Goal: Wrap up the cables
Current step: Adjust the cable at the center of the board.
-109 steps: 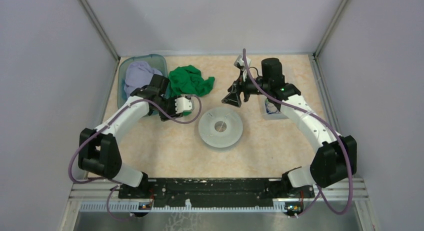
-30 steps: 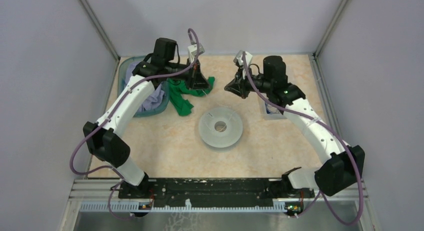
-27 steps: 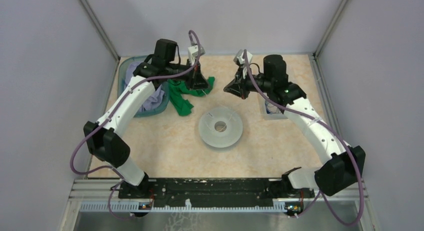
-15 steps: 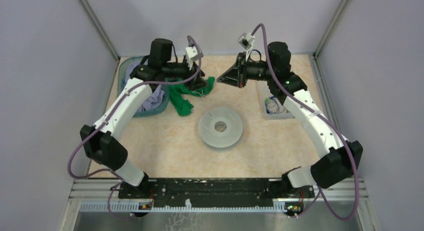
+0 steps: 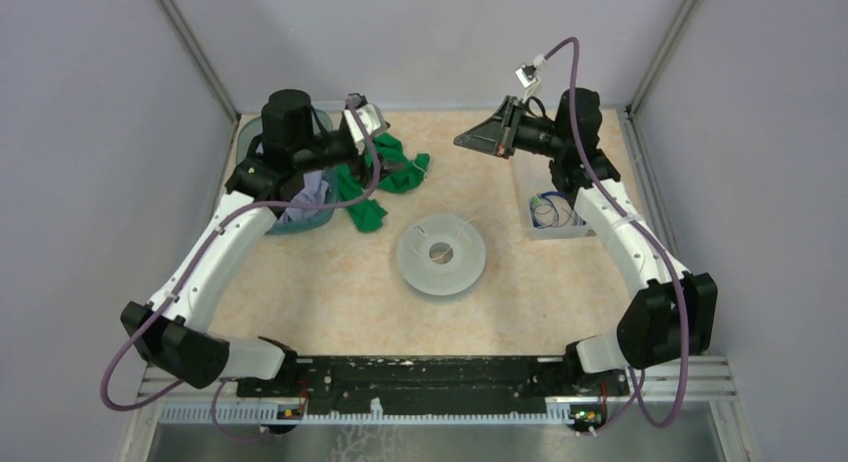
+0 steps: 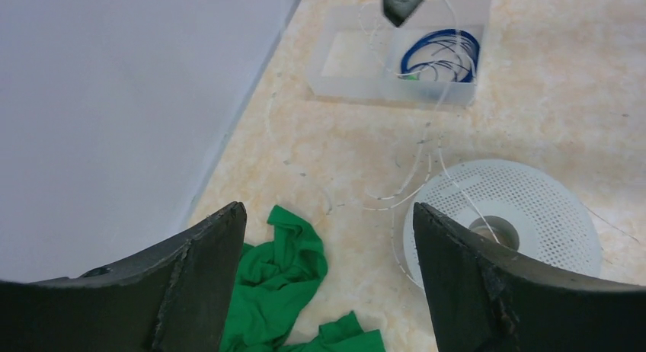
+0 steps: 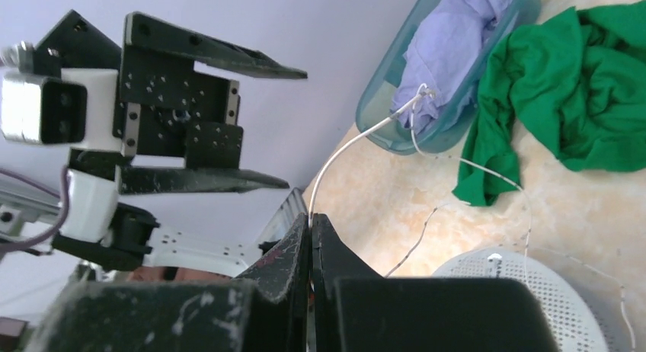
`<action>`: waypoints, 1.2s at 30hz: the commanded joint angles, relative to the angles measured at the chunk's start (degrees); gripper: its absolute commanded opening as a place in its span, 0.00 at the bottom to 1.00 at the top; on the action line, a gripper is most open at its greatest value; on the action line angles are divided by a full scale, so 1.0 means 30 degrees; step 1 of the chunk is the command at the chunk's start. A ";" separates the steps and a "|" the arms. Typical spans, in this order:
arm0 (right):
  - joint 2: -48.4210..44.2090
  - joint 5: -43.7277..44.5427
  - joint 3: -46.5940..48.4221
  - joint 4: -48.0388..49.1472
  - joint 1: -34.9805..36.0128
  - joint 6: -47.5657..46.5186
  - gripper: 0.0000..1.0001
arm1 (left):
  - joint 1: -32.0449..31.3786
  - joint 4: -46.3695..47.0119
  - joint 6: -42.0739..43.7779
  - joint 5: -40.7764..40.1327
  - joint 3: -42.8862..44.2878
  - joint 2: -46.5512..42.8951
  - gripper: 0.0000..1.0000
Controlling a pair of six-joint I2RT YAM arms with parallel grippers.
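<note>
My right gripper [image 5: 462, 140] [image 7: 311, 219] hangs high over the back of the table, shut on the hair-thin whitish cable [image 7: 352, 139]. That cable arcs away from the jaws, and more of it trails loosely over the table [image 6: 415, 177] down to the pale-grey spool [image 5: 441, 252]. The dark blue cable [image 5: 548, 214] [image 6: 442, 53] lies coiled in the clear tray [image 5: 535, 230] at the right. My left gripper [image 5: 388, 158] [image 6: 327, 209] is open above the green cloth [image 6: 282, 291], with nothing between its fingers.
A teal bin [image 5: 250, 142] holding a lavender cloth [image 7: 449, 40] stands at the back left. The green cloth [image 5: 385, 177] lies beside it. The spool [image 6: 503, 222] sits mid-table. Grey walls close in the left, back and right sides.
My left gripper has opened and risen toward the back, over the green cloth. The right gripper has lifted up and toward the back, now shut on the thin whitish cable.
</note>
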 commanded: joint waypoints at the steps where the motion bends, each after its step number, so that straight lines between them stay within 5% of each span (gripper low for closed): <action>1: 0.0262 -0.0144 -0.0144 0.3373 -0.0204 0.4502 0.00 | -0.1446 -0.0789 0.1812 0.2513 0.0347 0.0793 0.85; 5: 0.0400 -0.0451 -0.0453 0.4596 -0.0206 0.6408 0.00 | -0.3241 -0.1911 0.3701 0.1843 0.0608 0.1883 0.84; 13: 0.0410 -0.0803 -0.1160 0.6509 -0.0209 0.8198 0.00 | -0.4246 -0.0542 0.3101 -0.0118 0.1397 0.4047 0.79; 17: 0.0273 -0.0858 -0.1272 0.6790 -0.0368 0.8308 0.00 | -0.4315 -0.0304 0.3320 -0.0416 0.0831 0.4262 0.59; 24: -0.0182 -0.0041 -0.2246 0.6231 -0.1454 0.6939 0.00 | -0.4277 -0.0017 0.3717 -0.0413 -0.1235 0.2639 0.04; 26: -0.0360 0.0377 -0.2574 0.5482 -0.1557 0.5483 0.00 | -0.4285 -0.0330 0.3413 0.0190 -0.1108 0.2375 0.00; 30: -0.0838 0.0881 -0.2032 0.2106 -0.2131 0.0681 0.35 | -0.4190 -0.1467 0.2664 0.0312 -0.0250 0.1889 0.00; 36: -0.2375 -0.0023 -0.0318 -0.3323 -0.2589 -0.8041 0.49 | -0.3940 -0.3498 0.2134 0.0564 0.0572 0.1319 0.00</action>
